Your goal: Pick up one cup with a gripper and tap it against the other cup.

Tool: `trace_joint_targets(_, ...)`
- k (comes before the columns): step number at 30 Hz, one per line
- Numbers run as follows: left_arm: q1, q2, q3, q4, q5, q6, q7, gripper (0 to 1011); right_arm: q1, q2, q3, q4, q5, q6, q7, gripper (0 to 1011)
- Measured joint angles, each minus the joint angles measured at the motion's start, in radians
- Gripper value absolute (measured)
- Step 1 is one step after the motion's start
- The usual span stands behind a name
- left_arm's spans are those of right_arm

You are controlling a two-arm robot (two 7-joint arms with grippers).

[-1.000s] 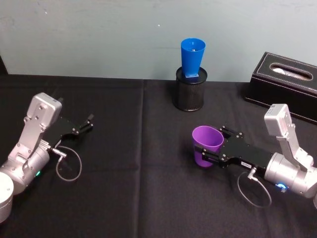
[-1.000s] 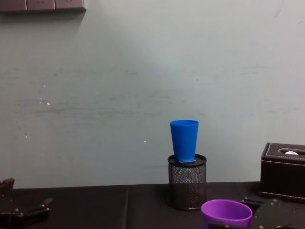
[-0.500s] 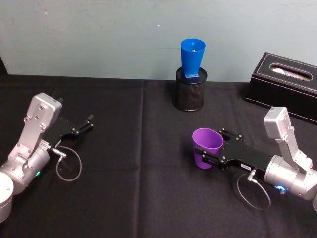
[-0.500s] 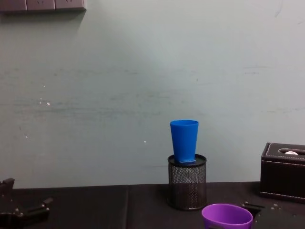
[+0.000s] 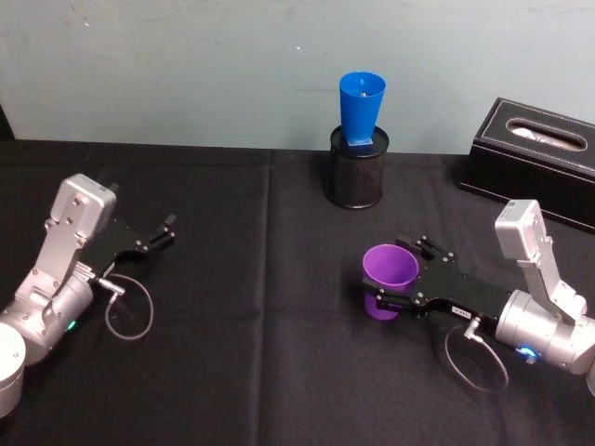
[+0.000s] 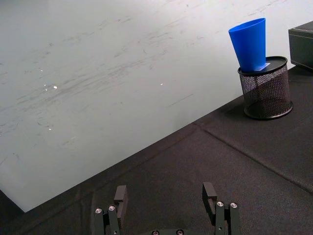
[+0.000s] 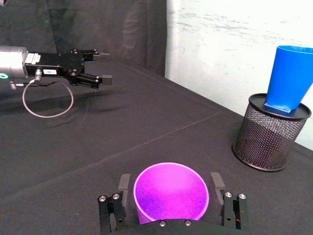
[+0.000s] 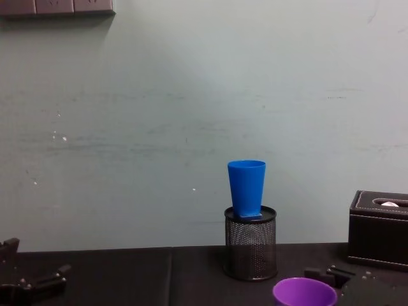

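Right gripper (image 5: 383,299): black, two-fingered, on a silver arm, lying low over the right half of the black table (image 5: 242,279). Fingers open on the two sides of the purple cup (image 5: 388,279), which sits between them with its mouth upward. In the right wrist view the finger pads (image 7: 216,182) flank the purple rim on both sides without pressing against it. Whether the cup's base touches the cloth cannot be told.

Left gripper (image 5: 165,229): black, on a silver arm, resting on the left half of the table, well apart from both cups. Fingers (image 6: 210,195) spread apart with nothing between them, per the left wrist view.

Blue cup (image 5: 361,109): upright, wide mouth up, its narrow base set into the top of the black wire-mesh pen holder (image 5: 354,179) near the back edge of the table, by the pale wall (image 8: 191,95). It stands beyond the purple cup, apart from it.

Black tissue box (image 5: 539,158): back right of the table, to the right of the pen holder.

View notes: chest view gives the blue cup in side profile atop the holder, and just the purple rim at its lower edge. Right wrist view looks down into the purple cup's interior, and takes in the left gripper lying farther off.
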Motion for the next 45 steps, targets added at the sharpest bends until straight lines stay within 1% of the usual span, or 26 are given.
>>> trace_joint_targets(8, 0.000, 0.000, 0.000, 0.000, 0.000, 0.000, 0.000, 1005, 0.000, 0.001, 0.000, -0.001, 0.000, 0.001, -0.001, 1003)
trace_joint_targets(12, 0.000, 0.000, 0.000, 0.000, 0.000, 0.000, 0.000, 1005, -0.008, 0.002, 0.010, -0.024, 0.010, -0.010, 0.001, 1003)
trace_joint_targets(15, 0.000, 0.000, 0.000, 0.000, 0.000, 0.000, 0.000, 1005, -0.020, 0.002, 0.029, -0.053, 0.030, -0.020, -0.001, 1003)
trace_joint_targets(16, 0.000, 0.000, 0.000, 0.000, 0.000, 0.000, 0.000, 1005, -0.028, 0.000, 0.043, -0.068, 0.040, -0.023, -0.013, 1003)
trace_joint_targets(18, 0.000, 0.000, 0.000, 0.000, 0.000, 0.000, 0.000, 1005, -0.037, -0.004, 0.058, -0.082, 0.049, -0.025, -0.032, 1003)
trace_joint_targets(19, 0.000, 0.000, 0.000, 0.000, 0.000, 0.000, 0.000, 1004, -0.047, -0.010, 0.075, -0.093, 0.055, -0.026, -0.060, 1003)
trace_joint_targets(20, 0.000, 0.000, 0.000, 0.000, 0.000, 0.000, 0.000, 1004, -0.052, -0.014, 0.083, -0.098, 0.055, -0.026, -0.078, 1003)
trace_joint_targets(21, 0.000, 0.000, 0.000, 0.000, 0.000, 0.000, 0.000, 1004, -0.052, -0.014, 0.083, -0.098, 0.055, -0.026, -0.078, 1003)
trace_joint_targets(23, 0.000, 0.000, 0.000, 0.000, 0.000, 0.000, 0.000, 1005, -0.072, -0.036, 0.118, -0.116, 0.039, -0.011, -0.181, 1003)
trace_joint_targets(24, 0.000, 0.000, 0.000, 0.000, 0.000, 0.000, 0.000, 1005, -0.076, -0.042, 0.126, -0.118, 0.034, -0.003, -0.206, 1003)
trace_joint_targets(25, 0.000, 0.000, 0.000, 0.000, 0.000, 0.000, 0.000, 1005, -0.084, -0.057, 0.144, -0.123, 0.023, 0.019, -0.268, 1003)
trace_joint_targets(28, 0.000, 0.000, 0.000, 0.000, 0.000, 0.000, 0.000, 1005, -0.095, -0.079, 0.169, -0.128, 0.002, 0.045, -0.355, 1002)
trace_joint_targets(30, 0.000, 0.000, 0.000, 0.000, 0.000, 0.000, 0.000, 1005, -0.100, -0.093, 0.181, -0.129, -0.012, 0.060, -0.401, 1003)
trace_joint_targets(32, 0.000, 0.000, 0.000, 0.000, 0.000, 0.000, 0.000, 1004, -0.106, -0.116, 0.198, -0.128, -0.041, 0.090, -0.480, 1003)
trace_joint_targets(36, 0.000, 0.000, 0.000, 0.000, 0.000, 0.000, 0.000, 1005, -0.106, -0.136, 0.203, -0.115, -0.072, 0.130, -0.536, 1003)
trace_joint_targets(37, 0.000, 0.000, 0.000, 0.000, 0.000, 0.000, 0.000, 1005, -0.105, -0.139, 0.204, -0.111, -0.076, 0.137, -0.541, 1003)
trace_joint_targets(40, 0.000, 0.000, 0.000, 0.000, 0.000, 0.000, 0.000, 1005, -0.100, -0.146, 0.203, -0.098, -0.087, 0.160, -0.544, 1003)
trace_joint_targets(41, 0.000, 0.000, 0.000, 0.000, 0.000, 0.000, 0.000, 1005, -0.099, -0.146, 0.203, -0.094, -0.087, 0.168, -0.533, 1003)
trace_joint_targets(45, 0.000, 0.000, 0.000, 0.000, 0.000, 0.000, 0.000, 1005, -0.097, -0.146, 0.203, -0.091, -0.086, 0.173, -0.522, 1003)
